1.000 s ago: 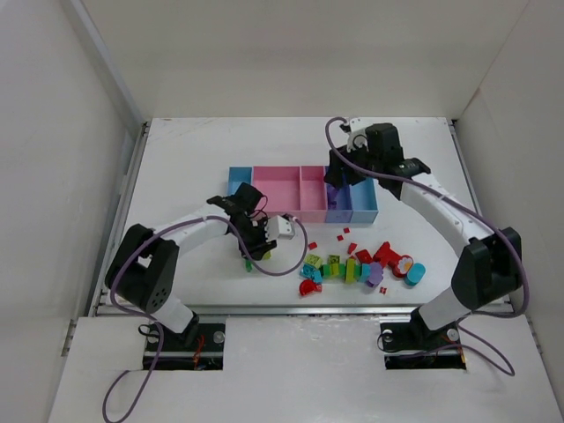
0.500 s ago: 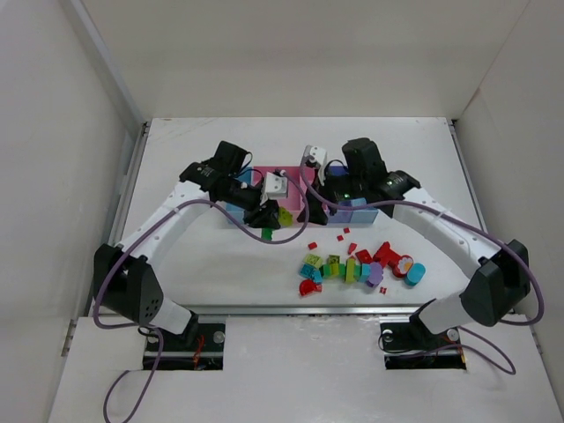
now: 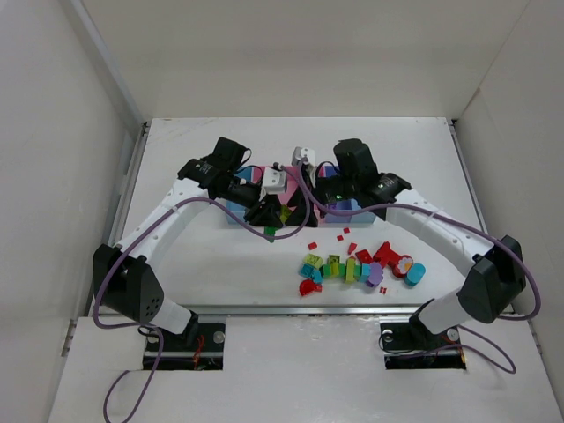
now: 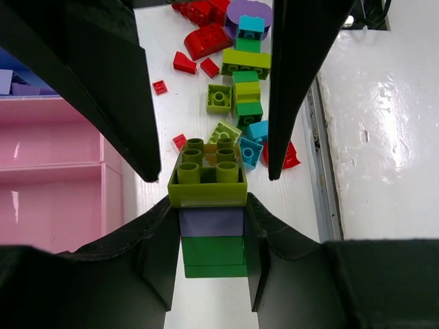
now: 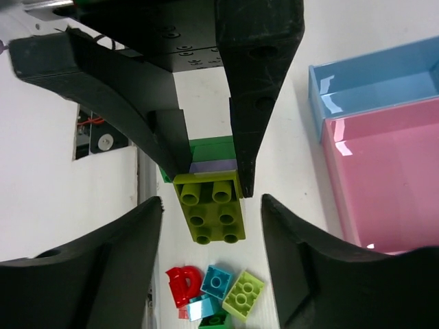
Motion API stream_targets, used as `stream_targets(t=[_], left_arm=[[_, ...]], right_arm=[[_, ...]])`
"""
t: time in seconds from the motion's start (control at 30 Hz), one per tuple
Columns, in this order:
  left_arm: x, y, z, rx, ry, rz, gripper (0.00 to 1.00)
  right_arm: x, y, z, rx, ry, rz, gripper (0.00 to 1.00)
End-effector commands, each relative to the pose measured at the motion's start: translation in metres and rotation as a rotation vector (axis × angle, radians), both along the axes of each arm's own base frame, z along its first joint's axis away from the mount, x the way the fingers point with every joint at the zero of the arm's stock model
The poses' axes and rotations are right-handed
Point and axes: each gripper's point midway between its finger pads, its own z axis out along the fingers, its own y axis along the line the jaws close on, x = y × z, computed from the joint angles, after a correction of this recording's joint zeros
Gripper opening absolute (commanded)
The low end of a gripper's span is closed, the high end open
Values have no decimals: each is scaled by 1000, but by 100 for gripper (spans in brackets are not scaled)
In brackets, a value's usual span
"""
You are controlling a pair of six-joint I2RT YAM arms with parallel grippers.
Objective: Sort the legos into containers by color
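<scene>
My left gripper (image 4: 209, 205) is shut on a stack of legos (image 4: 209, 226): a lime-yellow brick on top, then purple, then green. It holds the stack in the air just in front of the containers (image 3: 352, 213). My right gripper (image 5: 210, 205) is open, and its fingers stand on either side of the lime brick (image 5: 209, 212) without gripping it. From above, the left gripper (image 3: 267, 214) and the right gripper (image 3: 296, 213) meet nose to nose at the stack (image 3: 282, 215). The arms hide most of the bins.
Several loose legos (image 3: 352, 266) in red, green, lime, cyan and purple lie in front of the right bins, with a red rounded piece (image 3: 308, 286) and a cyan oval (image 3: 415, 273). The pink bin (image 5: 391, 178) and light blue bin (image 5: 377, 86) lie to one side.
The left arm has lifted the stack from the table up to the bins. The right arm has swung left from the right bins and brought its open jaws around the lime brick.
</scene>
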Motion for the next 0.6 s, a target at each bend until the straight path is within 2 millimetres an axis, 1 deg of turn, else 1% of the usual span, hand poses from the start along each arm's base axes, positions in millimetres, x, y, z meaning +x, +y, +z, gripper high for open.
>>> stream_targets(t=[0.0, 0.03, 0.1, 0.17, 0.2, 0.23, 0.3, 0.33, 0.43, 0.47, 0.5, 0.53, 0.57], left_arm=[[-6, -6, 19, -58, 19, -23, 0], [-6, -6, 19, -58, 19, -23, 0], [-5, -8, 22, -70, 25, -18, 0], [-6, -9, 23, -79, 30, -24, 0], [-6, -8, 24, -78, 38, -20, 0], [-6, -8, 24, -78, 38, -20, 0], [-6, -8, 24, -78, 38, -20, 0], [-6, -5, 13, -47, 46, -5, 0], [-8, 0, 2, -13, 55, 12, 0], [-6, 6, -10, 16, 71, 35, 0], [-4, 11, -16, 33, 78, 54, 0], [-5, 13, -23, 52, 87, 61, 0], [-1, 21, -30, 76, 93, 90, 0]], right_arm=[[0, 13, 16, 55, -48, 44, 63], [-1, 13, 16, 56, -35, 40, 60], [6, 17, 18, 59, -36, 26, 56], [10, 17, 14, 46, -26, 4, 55], [11, 18, 18, 53, -34, 4, 53], [13, 18, 17, 49, -29, -9, 44], [15, 17, 17, 44, -33, -22, 34], [17, 17, 16, 39, -29, -38, 19], [19, 13, 18, 33, -45, -68, 5], [20, 13, 17, 31, -39, -80, 0], [28, 4, 16, 22, -44, -119, 0], [30, -3, 13, 17, -28, -148, 0], [33, -9, 12, 18, -3, -174, 0]])
